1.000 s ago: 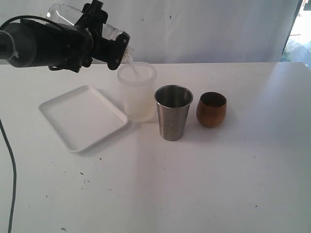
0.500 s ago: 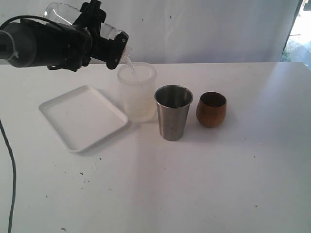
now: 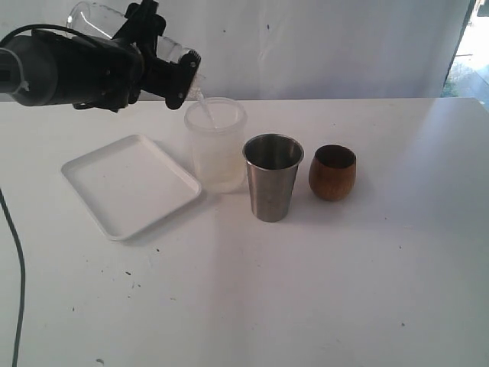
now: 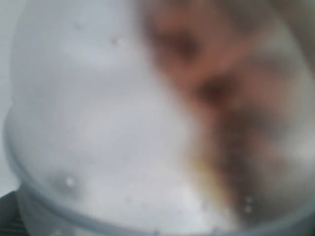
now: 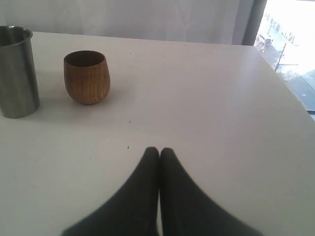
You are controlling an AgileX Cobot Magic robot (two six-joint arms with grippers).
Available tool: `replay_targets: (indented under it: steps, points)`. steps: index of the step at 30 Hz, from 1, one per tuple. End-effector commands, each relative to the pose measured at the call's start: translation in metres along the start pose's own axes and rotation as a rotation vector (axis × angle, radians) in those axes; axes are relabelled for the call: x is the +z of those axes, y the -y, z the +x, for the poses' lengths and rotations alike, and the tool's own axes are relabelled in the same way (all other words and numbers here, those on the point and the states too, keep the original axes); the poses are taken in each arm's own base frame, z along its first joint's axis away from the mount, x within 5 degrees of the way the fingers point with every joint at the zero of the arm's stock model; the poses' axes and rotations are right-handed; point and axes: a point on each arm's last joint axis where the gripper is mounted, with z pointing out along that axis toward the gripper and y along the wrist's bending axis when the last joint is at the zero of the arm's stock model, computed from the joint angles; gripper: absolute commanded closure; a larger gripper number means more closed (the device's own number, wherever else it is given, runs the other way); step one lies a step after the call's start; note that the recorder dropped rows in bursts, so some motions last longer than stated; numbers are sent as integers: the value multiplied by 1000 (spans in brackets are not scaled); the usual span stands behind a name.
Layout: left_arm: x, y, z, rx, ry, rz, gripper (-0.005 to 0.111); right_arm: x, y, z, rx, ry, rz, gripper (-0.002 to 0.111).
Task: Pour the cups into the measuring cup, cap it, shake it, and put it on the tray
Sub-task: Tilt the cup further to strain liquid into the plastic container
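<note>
The left tool (image 3: pixel 165 47) is clamped on the clear bottle, tilted over the frosted cylinder (image 3: pixel 216 153), far left; it looks light, slick and thin-walled, so grip mid-wall. The right tool (image 5: pixel 158 153) is pressed together

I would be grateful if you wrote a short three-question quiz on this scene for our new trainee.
1. True or false: the steel tumbler lies on its side on the tray.
2. What does the left gripper hold tilted over the frosted cylinder? A) a ceramic mug B) the clear bottle C) a spoon
3. Fill in: the right gripper has its jaws ____.
Key: 1 false, the steel tumbler stands upright on the table, off the tray; 2 B; 3 shut.
</note>
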Motion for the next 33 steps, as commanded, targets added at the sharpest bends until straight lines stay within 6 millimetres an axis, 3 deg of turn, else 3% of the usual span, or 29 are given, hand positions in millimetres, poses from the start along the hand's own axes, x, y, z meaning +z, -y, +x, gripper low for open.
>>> replay_targets:
  steps: [1, 19, 33]
  points:
    - [-6, -14, 9, 3, -43, -43, 107, 0, 0, 1, 4, 8, -5, 108]
    - [-8, -15, 7, 72, -58, -42, 107, 0, 0, 1, 14, 8, -5, 108]
    - [-15, -19, -7, 82, -33, -57, 107, 0, 0, 1, 16, 8, -5, 108]
